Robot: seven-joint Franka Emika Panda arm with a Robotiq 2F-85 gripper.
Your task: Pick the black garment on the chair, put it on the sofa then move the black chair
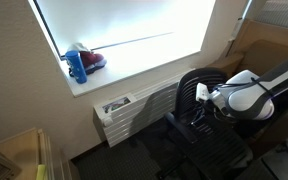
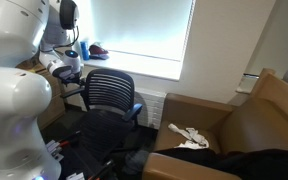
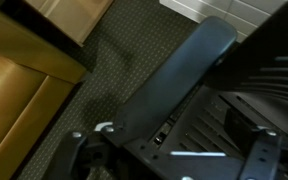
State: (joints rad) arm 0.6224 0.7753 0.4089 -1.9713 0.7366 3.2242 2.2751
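Hanging the pincer (image 3: 174, 152) spread wide just above the chair (image 2: 109, 95), pinching nothing.
Framing the chair's padded armrest (image 3: 199, 60) between both fingers (image 3: 84, 150) in the wrist view; touching it or not, impossible to tell. Showing, in an exterior view, a small white cloth (image 2: 189, 135) resting on the seat of the sofa (image 2: 269, 105) and the black garment (image 2: 239, 163) lying across the sofa's near edge. Lying well apart from the pincer, over on the sofa's side and off the chair.
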